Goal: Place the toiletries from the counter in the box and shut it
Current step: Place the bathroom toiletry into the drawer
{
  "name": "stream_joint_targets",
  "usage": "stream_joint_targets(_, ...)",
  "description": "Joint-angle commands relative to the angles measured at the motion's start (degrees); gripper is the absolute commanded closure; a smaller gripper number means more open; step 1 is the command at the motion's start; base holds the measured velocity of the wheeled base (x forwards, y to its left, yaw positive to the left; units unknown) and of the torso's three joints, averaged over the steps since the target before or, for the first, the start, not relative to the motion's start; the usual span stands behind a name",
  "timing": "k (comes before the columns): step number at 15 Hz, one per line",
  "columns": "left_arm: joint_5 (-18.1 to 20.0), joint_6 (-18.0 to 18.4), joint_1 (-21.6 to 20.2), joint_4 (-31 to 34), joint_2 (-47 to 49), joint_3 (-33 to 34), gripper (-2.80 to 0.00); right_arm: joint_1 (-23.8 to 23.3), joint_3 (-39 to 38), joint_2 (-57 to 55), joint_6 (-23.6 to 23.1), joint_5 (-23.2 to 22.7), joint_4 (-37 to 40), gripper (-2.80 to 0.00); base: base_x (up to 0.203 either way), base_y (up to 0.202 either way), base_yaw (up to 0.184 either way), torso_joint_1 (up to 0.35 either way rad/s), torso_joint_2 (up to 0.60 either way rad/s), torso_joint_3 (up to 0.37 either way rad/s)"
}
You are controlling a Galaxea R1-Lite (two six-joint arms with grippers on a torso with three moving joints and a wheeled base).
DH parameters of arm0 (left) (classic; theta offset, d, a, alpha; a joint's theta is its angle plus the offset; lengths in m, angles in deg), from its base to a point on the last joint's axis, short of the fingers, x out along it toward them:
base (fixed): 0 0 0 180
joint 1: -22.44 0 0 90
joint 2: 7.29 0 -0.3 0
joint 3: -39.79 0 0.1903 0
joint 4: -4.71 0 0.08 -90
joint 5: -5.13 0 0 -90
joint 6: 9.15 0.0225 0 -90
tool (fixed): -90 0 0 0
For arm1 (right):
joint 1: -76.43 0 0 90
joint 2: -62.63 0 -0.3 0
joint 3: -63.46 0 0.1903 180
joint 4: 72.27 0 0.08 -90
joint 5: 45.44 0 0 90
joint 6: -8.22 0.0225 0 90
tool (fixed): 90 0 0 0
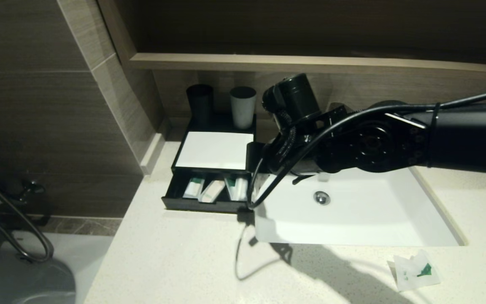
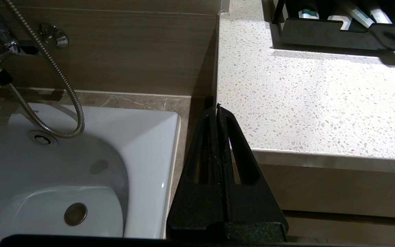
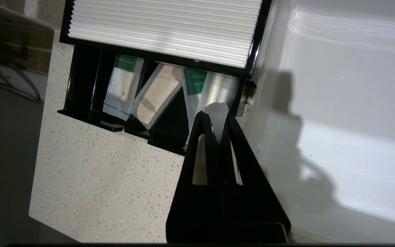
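Observation:
The black box [image 1: 192, 204] stands left of the sink with its drawer pulled open under a white top [image 1: 214, 150]. Four toiletry packets [image 1: 212, 188] lie in the drawer; in the right wrist view they show as a green-labelled packet [image 3: 122, 84], a beige one [image 3: 156, 96], a green-labelled one [image 3: 194, 84] and a whitish one. My right gripper [image 3: 217, 118] is at the drawer's right end, shut on a white packet [image 3: 217, 111] whose edge sticks out past the tips. Another packet [image 1: 416, 270] lies on the counter at the front right. My left gripper [image 2: 217, 109] is shut and empty, parked beside the counter's left edge.
A black cup [image 1: 201, 103] and a grey cup [image 1: 243, 105] stand behind the box. The white sink [image 1: 373, 228] lies under my right arm. A bathtub [image 2: 63, 161] with a shower hose [image 2: 57, 75] is left of the counter. A wall ledge [image 1: 310, 63] runs behind.

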Motion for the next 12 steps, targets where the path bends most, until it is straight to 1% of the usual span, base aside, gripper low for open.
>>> stream_joint_targets(1,-0.03,0.00,0.00,-0.02,-0.01,0.01,0.00,0.15,3.12,-4.10,-0.03,0.08,0.09,0.00,0.000,0.000,0.000,0.000,0.00,0.000)
stream_joint_targets(5,-0.03,0.00,0.00,-0.02,-0.01,0.01,0.00,0.14,7.26,-8.01,-0.89,0.08,0.34,0.00,0.000,0.000,0.000,0.000,0.00,0.000)
stream_joint_targets(12,-0.03,0.00,0.00,-0.02,-0.01,0.01,0.00,0.58,9.10,-10.39,-1.89,-0.01,-0.09,0.00,0.000,0.000,0.000,0.000,0.00,0.000)
